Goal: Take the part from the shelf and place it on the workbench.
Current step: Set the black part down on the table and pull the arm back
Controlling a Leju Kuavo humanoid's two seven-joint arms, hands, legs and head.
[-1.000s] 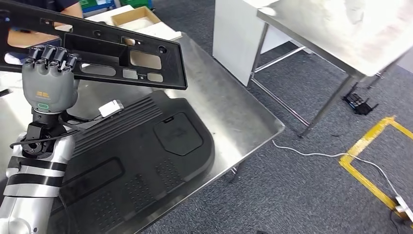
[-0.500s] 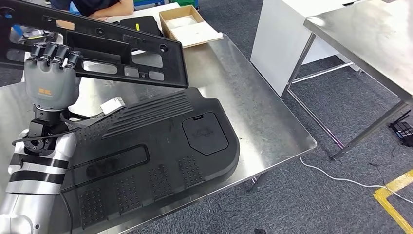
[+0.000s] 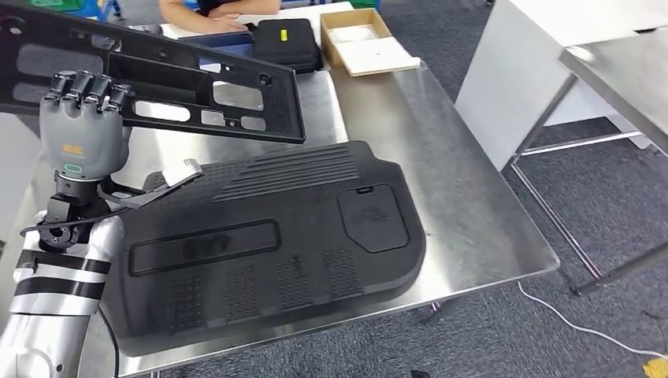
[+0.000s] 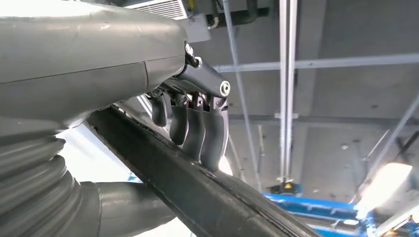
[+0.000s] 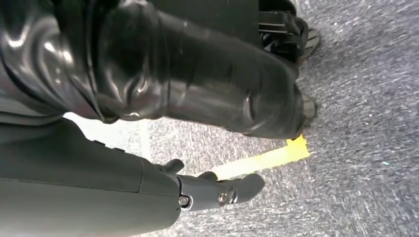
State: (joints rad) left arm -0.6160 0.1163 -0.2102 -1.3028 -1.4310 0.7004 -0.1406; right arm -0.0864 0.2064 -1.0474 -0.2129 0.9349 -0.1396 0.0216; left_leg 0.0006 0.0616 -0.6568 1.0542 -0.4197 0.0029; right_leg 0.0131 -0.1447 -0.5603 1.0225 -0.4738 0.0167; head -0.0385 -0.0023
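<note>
Long black part [image 3: 157, 79] crosswise, slightly tilted, above workbench [image 3: 441, 157]; left hand [image 3: 83, 130] fingers curled over it

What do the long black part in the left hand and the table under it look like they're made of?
The long black part held by the left hand: likely moulded plastic, matte black with formed cut-outs. The table: apparently stainless steel, brushed, showing soft grey reflections and a thin folded edge.

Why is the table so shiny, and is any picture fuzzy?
In the head view, the steel workbench mirrors the room light in pale streaks, and the picture is sharp. In the left wrist view, a ceiling lamp flares white. In the right wrist view, the carpet looks a little smeared.
</note>
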